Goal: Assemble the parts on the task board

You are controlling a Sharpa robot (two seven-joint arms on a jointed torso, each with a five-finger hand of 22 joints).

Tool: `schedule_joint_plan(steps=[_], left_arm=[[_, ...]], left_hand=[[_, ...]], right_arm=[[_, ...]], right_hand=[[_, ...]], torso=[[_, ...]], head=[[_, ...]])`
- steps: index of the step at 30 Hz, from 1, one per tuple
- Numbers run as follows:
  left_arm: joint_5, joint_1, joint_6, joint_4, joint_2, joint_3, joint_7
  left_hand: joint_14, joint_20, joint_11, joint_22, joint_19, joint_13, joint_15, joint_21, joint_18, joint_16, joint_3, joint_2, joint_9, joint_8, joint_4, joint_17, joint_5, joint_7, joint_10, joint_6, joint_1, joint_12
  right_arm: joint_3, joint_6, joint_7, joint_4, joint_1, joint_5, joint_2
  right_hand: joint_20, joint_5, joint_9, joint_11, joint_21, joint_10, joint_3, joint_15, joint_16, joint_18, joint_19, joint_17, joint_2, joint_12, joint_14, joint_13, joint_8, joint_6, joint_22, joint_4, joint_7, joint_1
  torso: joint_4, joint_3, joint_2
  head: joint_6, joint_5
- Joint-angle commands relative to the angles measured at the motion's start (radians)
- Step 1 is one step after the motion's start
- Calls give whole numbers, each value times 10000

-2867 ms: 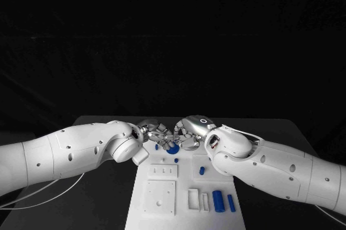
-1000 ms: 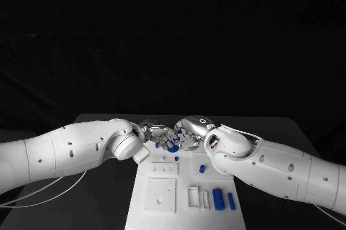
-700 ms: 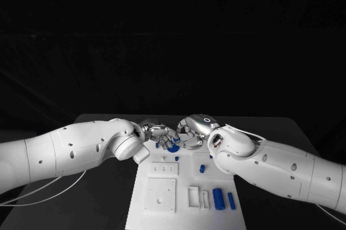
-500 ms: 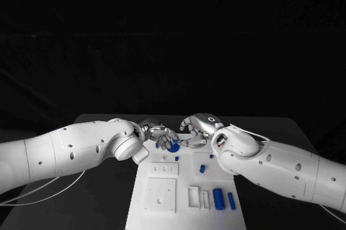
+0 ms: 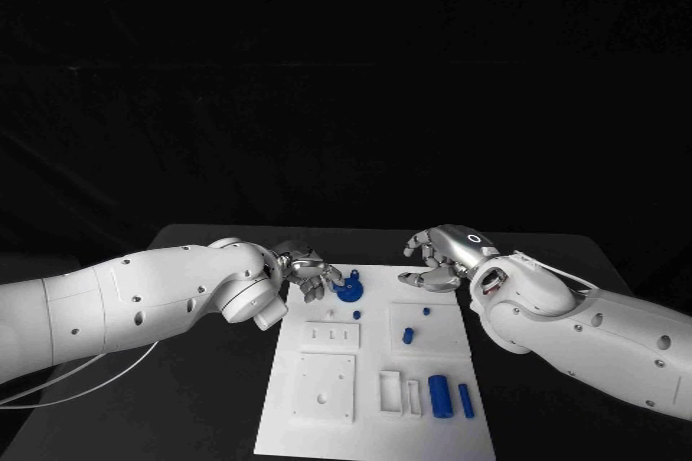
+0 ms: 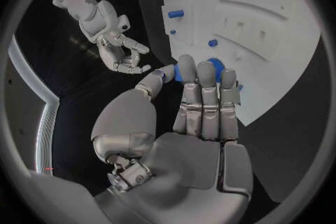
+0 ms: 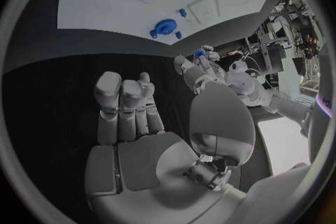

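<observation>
Sitting at the far end of the task board (image 5: pixel 325 421), we see a round blue part (image 5: pixel 348 288) just past the left hand (image 5: pixel 306 268). That hand pinches a small blue piece (image 6: pixel 168 70) between thumb and fingertip. We see the right hand (image 5: pixel 450 253) beside the board's far corner, holding nothing, fingers loosely curled and apart.

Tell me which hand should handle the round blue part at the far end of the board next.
Left, probably. The left hand sits right beside the round blue part, fingers close to it in the left wrist view. The right hand hangs empty, off the board's far right corner.
</observation>
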Motion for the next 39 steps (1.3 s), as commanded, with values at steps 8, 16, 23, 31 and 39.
schedule_joint_plan(steps=[8,16,23,31,39], left_arm=[[-2302,-163,397,-69,201,-115,-1142],[-3337,-526,438,-147,420,-113,-1319],[-3394,-744,544,-228,508,-111,-1359],[-3367,-801,808,-326,594,-111,-1385],[-3307,-872,1055,-402,650,-111,-1409]], left_hand=[[288,-1550,-636,208,751,2583,-852,2158,357,2031,47,122,2655,-517,-69,1101,110,-1246,-533,1218,123,3360],[397,-1618,-692,200,937,2836,-993,2419,439,2279,61,225,2888,-490,-73,1216,182,-1307,-634,1348,-27,3722],[441,-1625,-727,197,971,2886,-1055,2529,478,2385,81,292,3035,-428,-81,1256,269,-1348,-635,1440,-115,3866],[438,-1621,-731,197,950,2908,-1076,2582,496,2443,91,334,3124,-386,-98,1281,337,-1357,-628,1480,-177,3961],[376,-1599,-715,196,862,2894,-1037,2599,495,2450,121,426,3172,-393,-111,1281,573,-1340,-670,1461,-275,3990]], right_arm=[[172,-174,140,-165,2,830,-402],[325,-199,196,-321,2,959,-358],[457,-246,265,-468,3,1188,-328],[490,-218,248,-542,3,1225,-300],[495,-189,227,-577,4,1128,-278]], right_hand=[[-47,150,26,3,-45,10,9,0,-55,1340,9,21,57,7,47,-46,59,-128,-13,123,196,116],[-45,259,29,-5,-54,18,44,-8,-68,1340,22,31,64,15,58,-74,66,-119,-9,191,189,186],[-41,327,30,-6,-58,20,51,-10,-77,1340,29,38,73,21,62,-90,70,-114,-5,235,187,212],[-37,359,31,-6,-65,15,52,-10,-87,1340,27,40,79,21,61,-100,71,-114,-4,261,187,224],[-32,406,30,-5,-73,8,56,-9,-99,1340,24,41,87,19,58,-112,70,-117,-3,290,188,240]], torso=[[-13,-2,14],[22,-14,26],[4,-26,29],[14,-15,20],[11,-17,14]], head=[[-157,42],[-290,41],[-405,56],[-489,55],[-498,17]])
